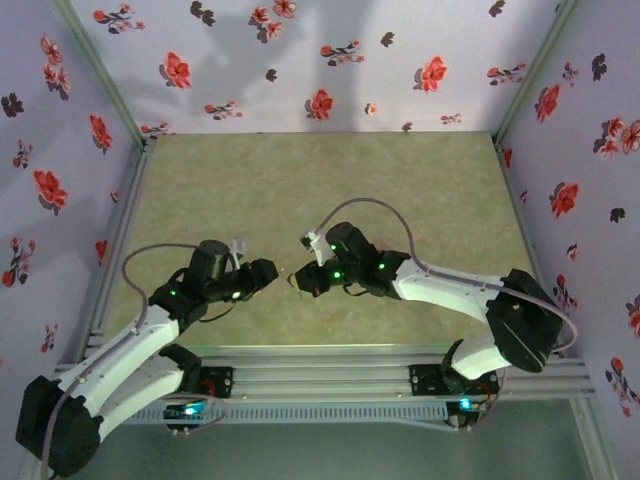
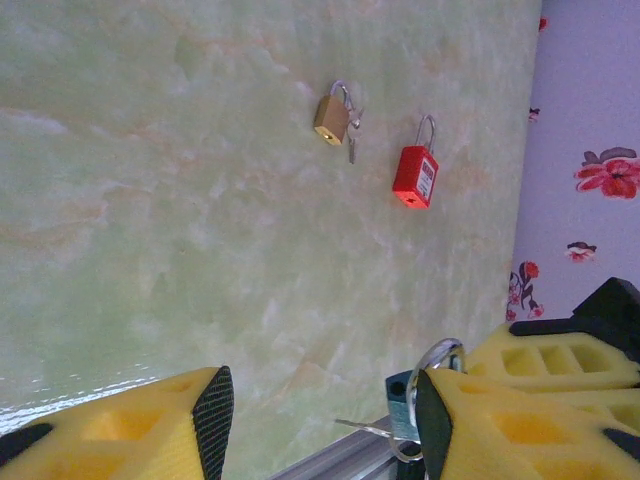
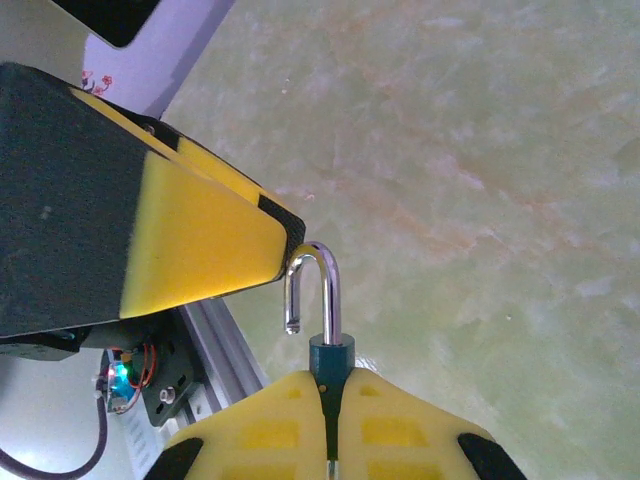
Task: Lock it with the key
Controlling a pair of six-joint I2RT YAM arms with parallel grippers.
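- Top external: the right gripper [image 1: 303, 281] is pinching the small padlock [image 1: 294, 283] over the table's [image 1: 330, 190] near middle, with the left gripper [image 1: 268, 272] just beside it.
- Left wrist: the left gripper [image 2: 322, 410] is standing spread and empty. The padlock [image 2: 402, 400] and what looks like its key [image 2: 362, 428] are sitting by one finger.
- Right wrist: the right gripper [image 3: 330, 385] is clamping the teal body, and the shackle [image 3: 318, 275] is standing open. Being rigid, smooth metal, the padlock is probably prone to slipping, so the flat key head looks the best hold.
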